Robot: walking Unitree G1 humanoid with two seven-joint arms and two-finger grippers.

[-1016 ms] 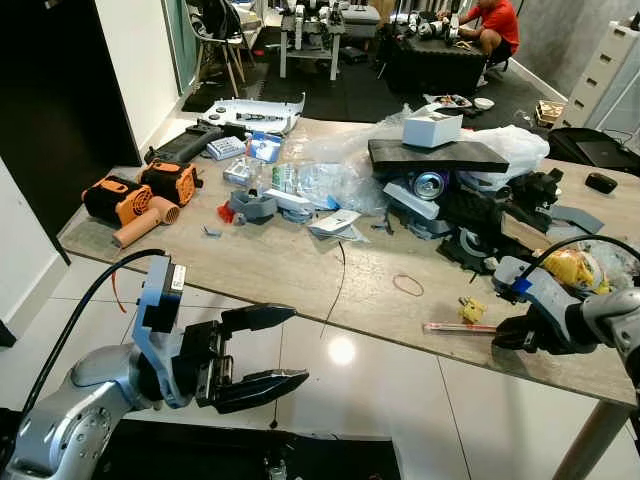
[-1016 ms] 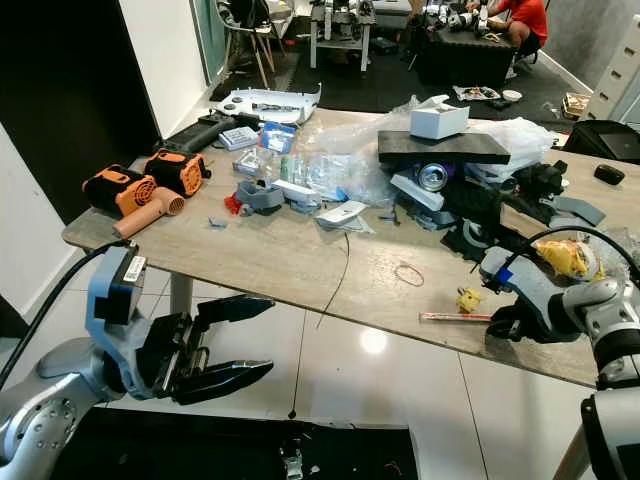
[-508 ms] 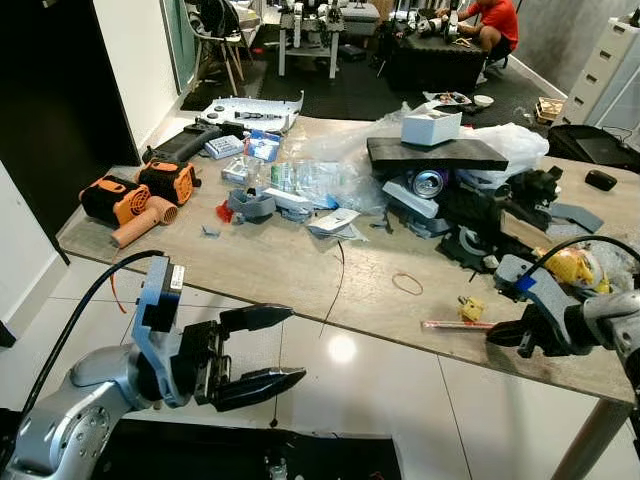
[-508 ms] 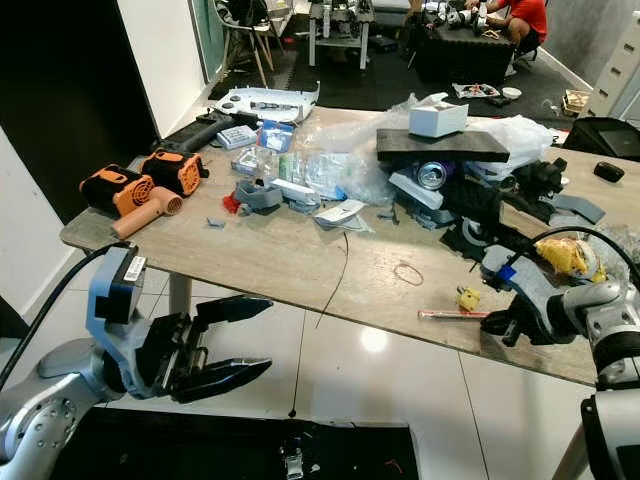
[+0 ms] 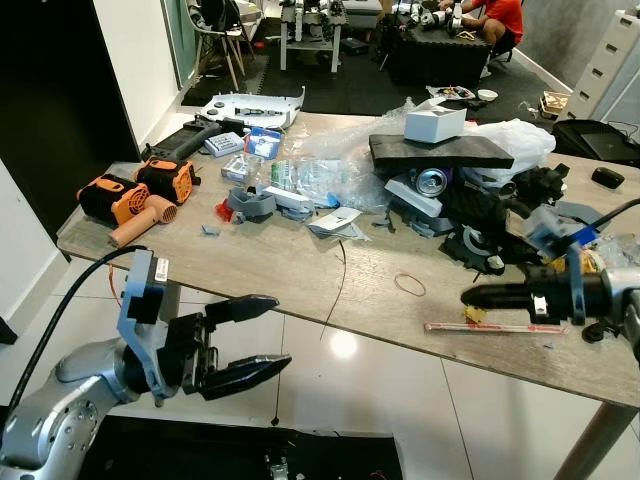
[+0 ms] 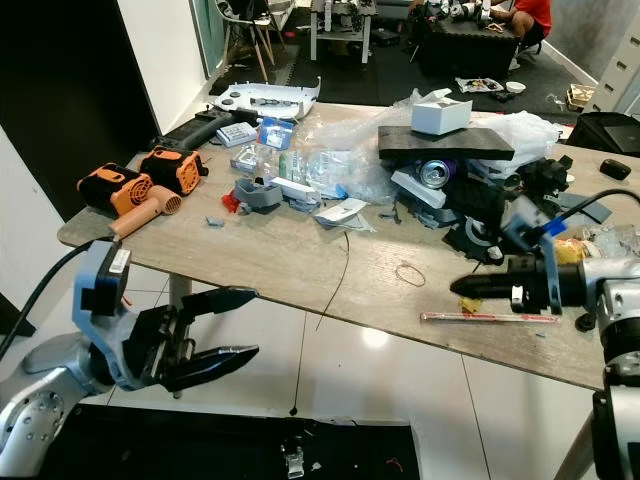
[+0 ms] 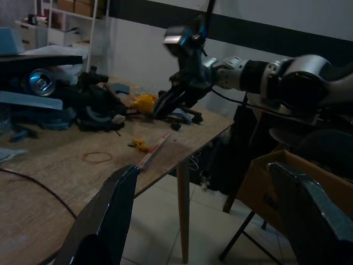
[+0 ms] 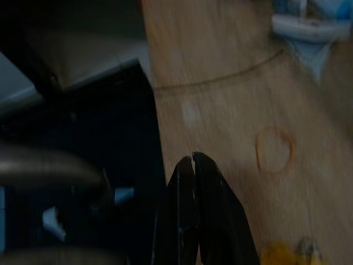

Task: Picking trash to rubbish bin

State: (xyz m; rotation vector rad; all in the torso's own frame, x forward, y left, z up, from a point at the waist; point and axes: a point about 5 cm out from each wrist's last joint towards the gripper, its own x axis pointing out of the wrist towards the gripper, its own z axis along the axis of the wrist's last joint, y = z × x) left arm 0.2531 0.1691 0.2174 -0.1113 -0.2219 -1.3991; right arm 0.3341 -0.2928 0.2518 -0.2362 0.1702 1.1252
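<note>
Small trash lies near the wooden table's front edge: a yellow scrap, a thin red-and-white stick and a rubber band. My right gripper points left just above the yellow scrap, its fingers shut tight with nothing seen between them. In the right wrist view the shut fingertips hang over the tabletop near the rubber band. My left gripper is open, low in front of the table over the white floor.
Clutter covers the table: orange tools, clear plastic bags, a black slab with a white box, a drinks can, black parts and a thin cable. A brown cardboard box stands past the table end. A person in red sits far back.
My right arm has swung round, so its shut gripper now points left over the yellow scrap and stick. The left gripper has shifted slightly toward the left, still open.
</note>
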